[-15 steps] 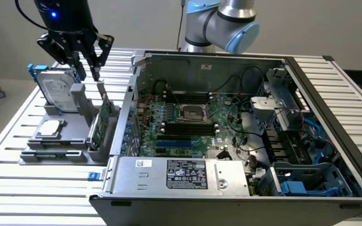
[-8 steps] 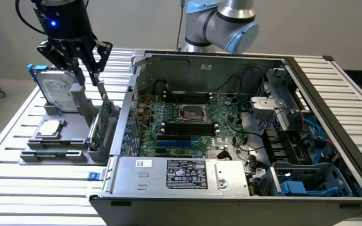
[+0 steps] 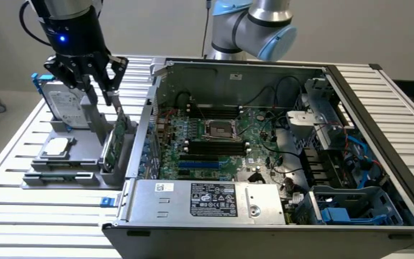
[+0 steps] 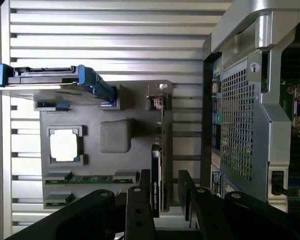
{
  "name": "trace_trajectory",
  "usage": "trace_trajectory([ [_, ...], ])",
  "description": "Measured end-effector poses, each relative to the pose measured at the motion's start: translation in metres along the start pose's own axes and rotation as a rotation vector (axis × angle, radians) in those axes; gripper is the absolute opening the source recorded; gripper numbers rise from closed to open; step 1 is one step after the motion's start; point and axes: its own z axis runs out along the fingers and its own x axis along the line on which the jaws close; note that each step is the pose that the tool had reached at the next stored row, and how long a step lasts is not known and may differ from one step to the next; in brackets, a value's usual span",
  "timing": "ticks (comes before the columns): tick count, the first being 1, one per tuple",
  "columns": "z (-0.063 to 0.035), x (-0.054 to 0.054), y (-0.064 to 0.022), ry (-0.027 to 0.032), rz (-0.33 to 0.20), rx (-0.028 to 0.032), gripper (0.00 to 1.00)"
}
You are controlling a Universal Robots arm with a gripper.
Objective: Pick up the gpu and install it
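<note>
While the gpu (image 3: 115, 137) stands on edge in the grey holder (image 3: 63, 181) beside the case (image 3: 376, 116), the gripper (image 3: 99, 97) hangs over it, fingers (image 4: 139, 205) spread and empty, and a clean grasp, I reckon, wants the card centred squarely between them

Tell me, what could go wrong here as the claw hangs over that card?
The gpu stands on its thin edge under the open gripper; an off-centre squeeze might tilt or drop it. The hard drive and the case wall stand close, so a finger could bump either.
</note>
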Motion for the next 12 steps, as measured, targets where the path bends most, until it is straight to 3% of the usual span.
trace_trajectory([
  [7,0.0121,0.0,-0.0084,0.0093,-0.023,0.0,0.36],
  [12,0.021,0.0,-0.0134,0.0108,-0.034,0.0001,0.36],
])
